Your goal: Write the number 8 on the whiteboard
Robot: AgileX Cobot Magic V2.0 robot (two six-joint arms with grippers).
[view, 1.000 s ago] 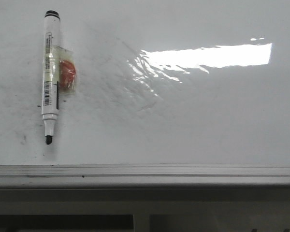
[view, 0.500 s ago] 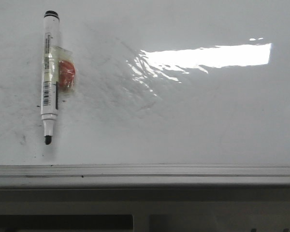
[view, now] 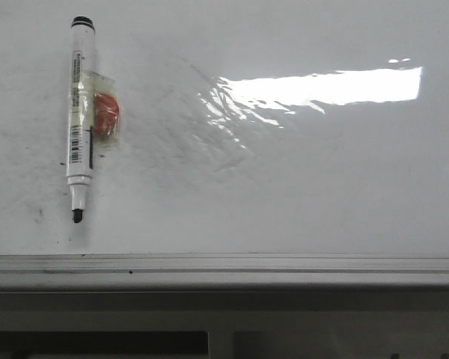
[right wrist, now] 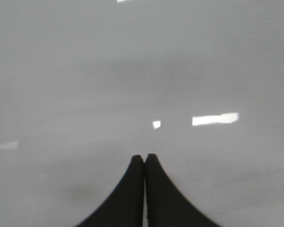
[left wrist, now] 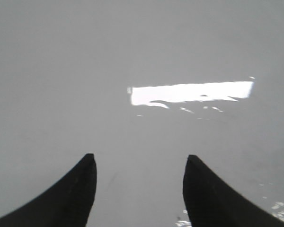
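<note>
1. One whiteboard (view: 284, 194) carries one marker (view: 80, 120) at its far left, uncapped tip pointing near; no number 8 is drawn.
2. Only the wrist views show grippers: left gripper (left wrist: 139, 163) spread and empty, right gripper (right wrist: 144, 161) pinched closed on nothing.

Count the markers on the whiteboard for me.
1. A single marker lies on the whiteboard at its left side, uncapped tip toward the edge rail. No gripper holds it.
</note>
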